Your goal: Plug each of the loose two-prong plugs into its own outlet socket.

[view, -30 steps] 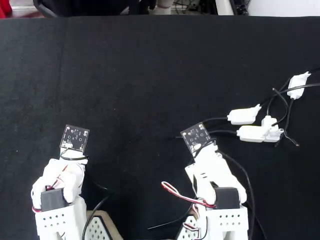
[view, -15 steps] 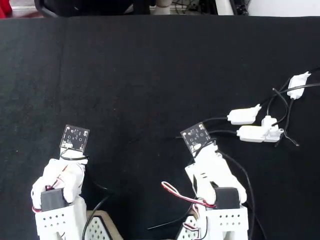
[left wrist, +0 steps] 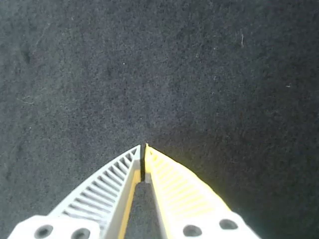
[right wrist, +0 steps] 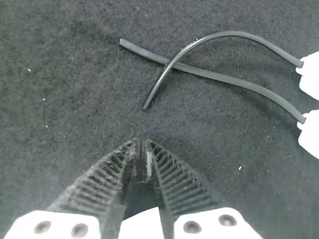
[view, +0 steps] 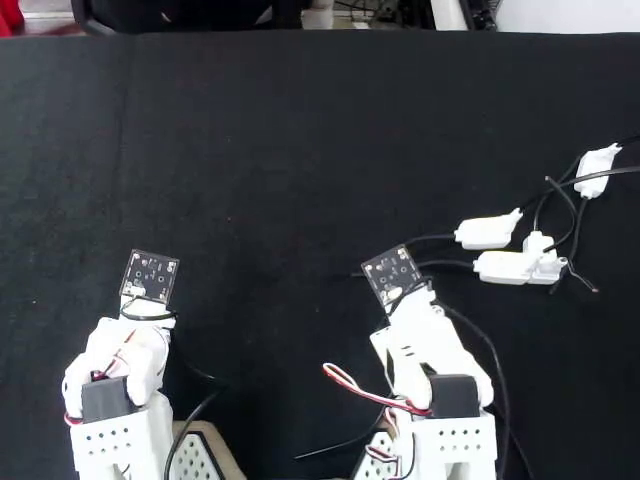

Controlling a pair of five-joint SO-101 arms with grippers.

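Three white plug and socket bodies lie at the table's right: one (view: 487,232), a second (view: 515,267) just nearer, and a third (view: 598,158) by the right edge, all joined to thin black cables (view: 556,215). The right arm (view: 432,365) sits folded near the front, left of them. Its gripper (right wrist: 141,145) is shut on nothing over the cloth, short of two crossing cable ends (right wrist: 172,62); two white bodies (right wrist: 309,69) (right wrist: 309,135) show at the picture's edge. The left arm (view: 115,375) rests at the front left, its gripper (left wrist: 143,150) shut and empty above bare cloth.
A black cloth (view: 300,150) covers the whole table, open across the middle and far side. Loose cables (view: 490,360) trail behind the right arm's base, and one loops toward the front edge (view: 340,445).
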